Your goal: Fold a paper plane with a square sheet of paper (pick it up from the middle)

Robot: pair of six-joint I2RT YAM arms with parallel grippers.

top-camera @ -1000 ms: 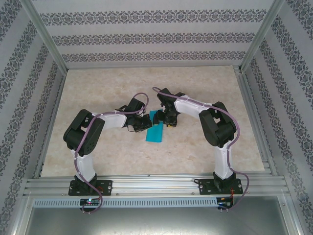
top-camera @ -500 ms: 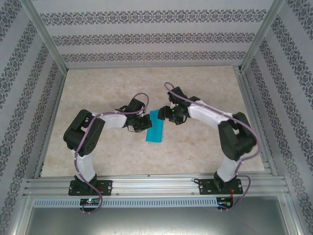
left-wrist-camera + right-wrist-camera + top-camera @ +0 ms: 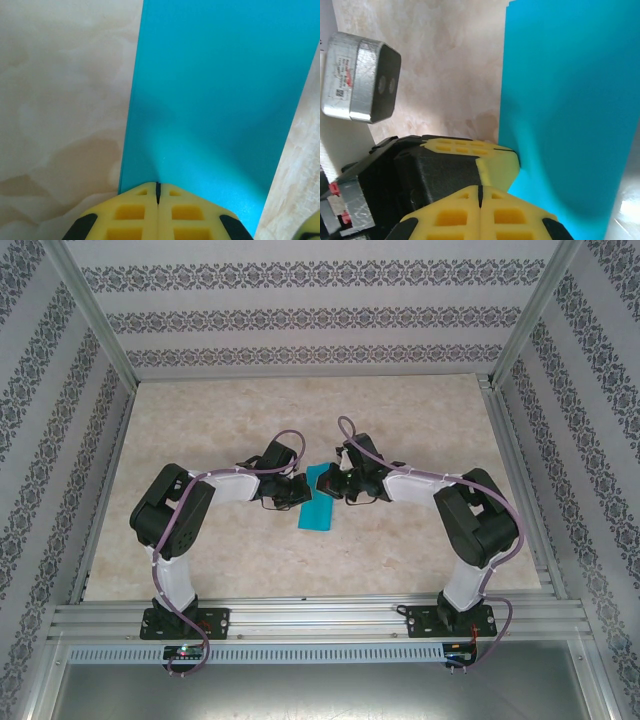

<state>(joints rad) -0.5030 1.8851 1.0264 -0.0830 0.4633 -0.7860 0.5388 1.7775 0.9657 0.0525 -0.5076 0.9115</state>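
The teal sheet of paper (image 3: 320, 508) lies mid-table as a long narrow oblong, not in the form of a paper plane. My left gripper (image 3: 300, 490) is shut on its left edge. In the left wrist view the paper (image 3: 215, 90) runs out from the closed yellow tips of the left gripper (image 3: 158, 184). My right gripper (image 3: 336, 485) sits at the paper's upper right edge. In the right wrist view the right gripper (image 3: 480, 187) is shut, with the paper (image 3: 570, 100) just right of its tips and no paper visible in the slit. The left gripper's fingers (image 3: 495, 157) lie just behind.
The beige marbled table (image 3: 200, 430) is ringed by an aluminium frame (image 3: 310, 615) and patterned walls. The two wrists almost touch over the paper. The grey camera box (image 3: 360, 77) on the left wrist is close to my right gripper.
The right arm drew its elbow back and raised its gripper toward the paper's right edge, and the jaws went from open to shut. The left gripper and the paper stayed put.
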